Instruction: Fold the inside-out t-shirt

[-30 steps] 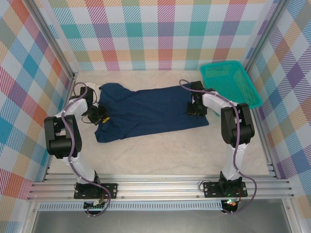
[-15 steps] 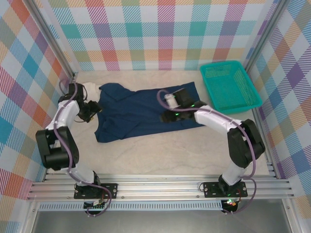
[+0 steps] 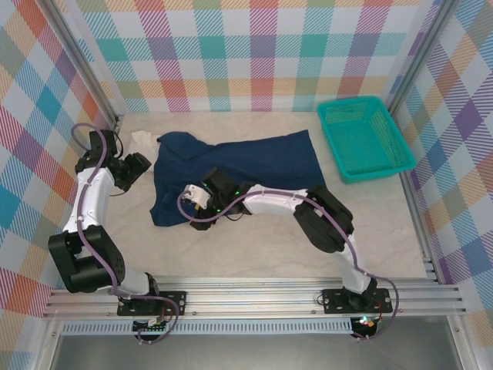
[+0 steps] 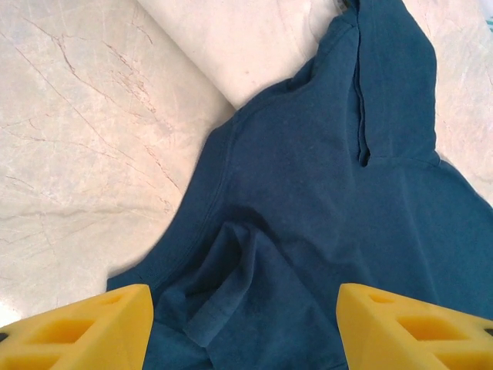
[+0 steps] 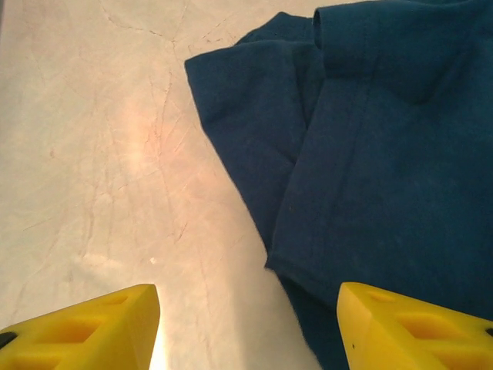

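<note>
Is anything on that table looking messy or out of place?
The navy t-shirt lies crooked and rumpled, with layers folded over each other at its left end rather than flat. A white cloth peeks out at its far-left edge. Nothing looks torn or spilled.

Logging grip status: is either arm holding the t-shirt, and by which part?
Nothing is held: both arms' jaws stand open and empty near the t-shirt.

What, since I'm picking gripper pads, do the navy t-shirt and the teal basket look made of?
The t-shirt: soft matte knit cloth, probably cotton; it creases and shows stitched hems. The basket: probably rigid moulded plastic; its mesh walls stand straight.
</note>
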You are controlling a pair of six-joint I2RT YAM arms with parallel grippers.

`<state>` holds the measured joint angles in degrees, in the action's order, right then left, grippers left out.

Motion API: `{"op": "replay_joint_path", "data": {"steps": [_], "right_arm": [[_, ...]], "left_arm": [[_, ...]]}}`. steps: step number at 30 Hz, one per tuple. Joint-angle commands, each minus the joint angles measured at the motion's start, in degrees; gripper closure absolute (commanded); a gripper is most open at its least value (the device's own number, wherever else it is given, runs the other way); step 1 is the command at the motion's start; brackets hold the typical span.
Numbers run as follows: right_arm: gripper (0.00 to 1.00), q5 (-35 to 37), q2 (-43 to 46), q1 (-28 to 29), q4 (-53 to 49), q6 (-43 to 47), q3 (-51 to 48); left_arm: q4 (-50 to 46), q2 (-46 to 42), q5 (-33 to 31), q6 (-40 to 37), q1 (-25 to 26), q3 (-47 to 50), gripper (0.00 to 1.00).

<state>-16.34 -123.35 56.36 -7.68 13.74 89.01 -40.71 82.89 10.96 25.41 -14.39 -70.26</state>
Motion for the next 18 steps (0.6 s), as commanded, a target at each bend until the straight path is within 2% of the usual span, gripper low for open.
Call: {"op": "replay_joint_path", "data": {"steps": [1, 7, 10, 18], "right_arm": [[0.38, -0.4, -3.6, 0.3, -2.1, 4.1, 5.4], [0.42, 2.0, -8.7, 0.4, -5.8, 5.6, 11.2], [0.48, 2.8, -10.1, 0.4, -7.2, 6.0, 13.1], [0.83, 3.6, -10.4, 0.4, -6.6, 5.5, 14.2]], "left_arm": [[0.1, 0.8, 2.1, -1.0, -0.9, 0.9, 0.36], [0.3, 1.0, 2.6, -1.0, -1.0, 1.2, 0.36], [0.5, 1.1, 3.0, -0.8, -0.9, 1.2, 0.35], [0.5, 1.1, 3.0, -0.9, -0.9, 1.3, 0.35]]}}
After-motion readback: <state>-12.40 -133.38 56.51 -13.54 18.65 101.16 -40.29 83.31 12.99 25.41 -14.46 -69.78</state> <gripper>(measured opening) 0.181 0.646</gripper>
